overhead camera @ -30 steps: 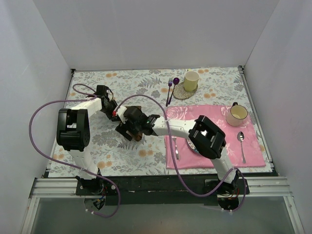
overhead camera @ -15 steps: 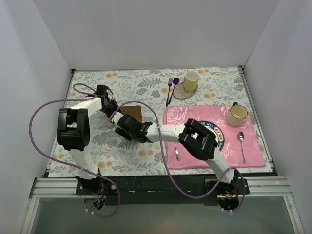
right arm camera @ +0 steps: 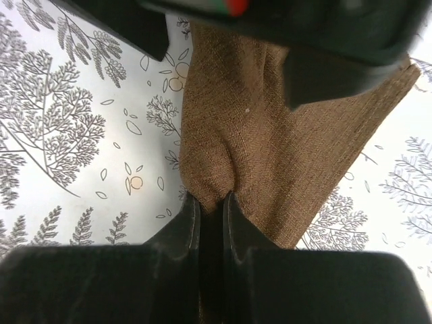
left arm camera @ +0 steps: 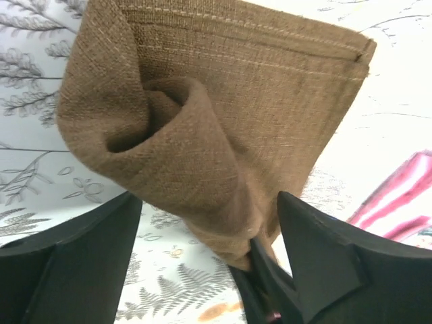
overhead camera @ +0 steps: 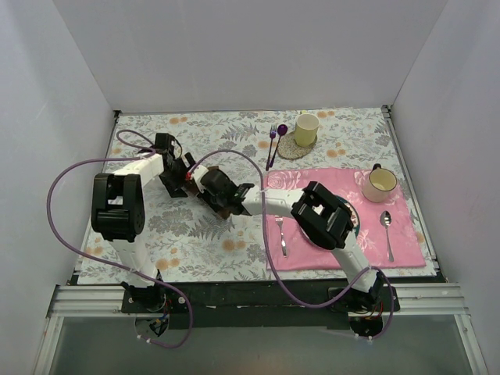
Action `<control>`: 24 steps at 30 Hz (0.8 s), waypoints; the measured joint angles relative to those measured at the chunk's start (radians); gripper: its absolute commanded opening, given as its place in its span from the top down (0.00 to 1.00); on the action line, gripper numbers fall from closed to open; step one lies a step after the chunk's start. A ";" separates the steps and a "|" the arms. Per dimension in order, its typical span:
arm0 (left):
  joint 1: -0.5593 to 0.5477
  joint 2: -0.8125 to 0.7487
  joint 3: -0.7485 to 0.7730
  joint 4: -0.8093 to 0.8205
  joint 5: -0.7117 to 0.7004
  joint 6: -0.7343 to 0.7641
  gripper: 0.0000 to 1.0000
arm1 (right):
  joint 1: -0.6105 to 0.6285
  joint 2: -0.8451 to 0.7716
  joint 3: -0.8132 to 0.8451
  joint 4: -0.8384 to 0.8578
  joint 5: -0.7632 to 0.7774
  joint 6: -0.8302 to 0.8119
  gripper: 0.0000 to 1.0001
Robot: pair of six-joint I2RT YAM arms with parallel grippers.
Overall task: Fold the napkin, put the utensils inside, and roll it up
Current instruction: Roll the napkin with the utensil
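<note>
The dark brown napkin [left arm camera: 223,115] hangs folded and partly curled above the floral cloth. My right gripper [right arm camera: 209,201] is shut on its lower fold. My left gripper [left arm camera: 209,199] is open, one finger on each side of the napkin, and bare tablecloth shows beside its left finger [left arm camera: 74,260]. In the top view the two grippers meet left of centre, left gripper [overhead camera: 181,176] facing right gripper [overhead camera: 201,186], and only a scrap of napkin [overhead camera: 225,211] shows below them. A purple fork and spoon [overhead camera: 273,141] lie at the back. A silver fork [overhead camera: 281,234] and silver spoon [overhead camera: 386,226] lie on the pink mat [overhead camera: 406,242].
A pale cup [overhead camera: 306,127] stands on a round coaster at the back, and a mug [overhead camera: 380,185] sits on the mat's far right. A plate [overhead camera: 353,221] is mostly hidden under the right arm. White walls enclose the table on three sides.
The right gripper has moved down to the napkin and shut on its fold. The left gripper has opened and let go. The napkin's flat triangle no longer shows from above.
</note>
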 measured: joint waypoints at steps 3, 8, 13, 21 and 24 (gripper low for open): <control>-0.003 -0.006 0.000 -0.011 -0.025 -0.005 0.16 | -0.032 -0.004 0.000 0.001 -0.095 0.051 0.99; -0.002 -0.088 -0.047 -0.008 -0.059 -0.030 0.16 | -0.118 -0.004 0.000 0.009 -0.331 0.183 0.99; -0.001 -0.209 -0.133 0.030 -0.057 -0.065 0.17 | -0.186 0.016 0.000 0.028 -0.530 0.316 0.99; -0.003 -0.167 -0.161 0.083 -0.029 -0.084 0.26 | -0.225 0.050 -0.035 0.126 -0.779 0.551 0.99; -0.006 -0.114 -0.144 0.074 -0.043 -0.074 0.31 | -0.241 0.066 -0.078 0.227 -0.851 0.658 0.99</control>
